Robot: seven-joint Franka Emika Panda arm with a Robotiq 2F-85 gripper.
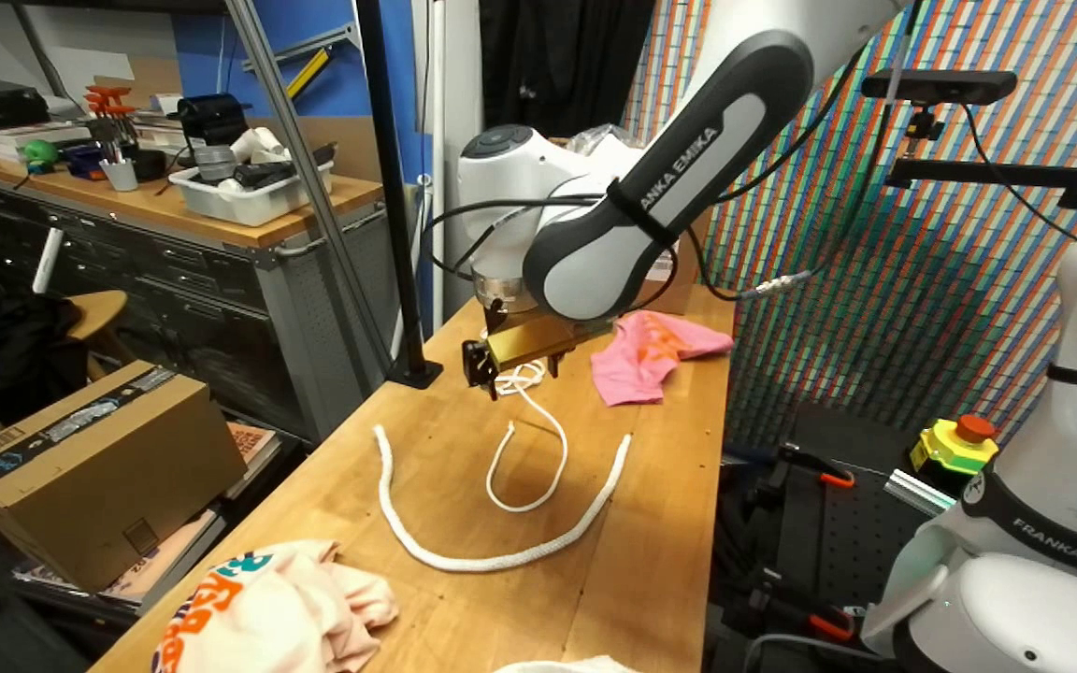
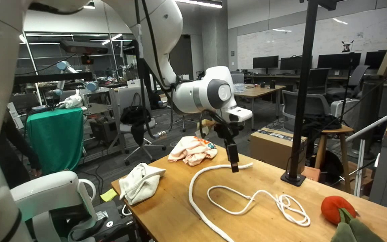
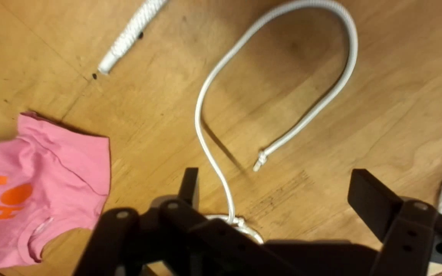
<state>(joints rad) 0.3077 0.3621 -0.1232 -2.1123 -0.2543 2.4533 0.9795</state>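
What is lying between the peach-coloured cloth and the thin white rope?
The thick white rope lies between the peach-coloured cloth and the thin white rope; both exterior views show this.

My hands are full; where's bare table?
Between the thick rope, peach cloth and white cloth; also a strip from that rope to the table's robot-side edge. Crowded: where the thin rope bunches between the black post and pink shirt, near the gripper.

seemingly braided cord (image 3: 353, 42), smooth wooden table (image 1: 651, 551)
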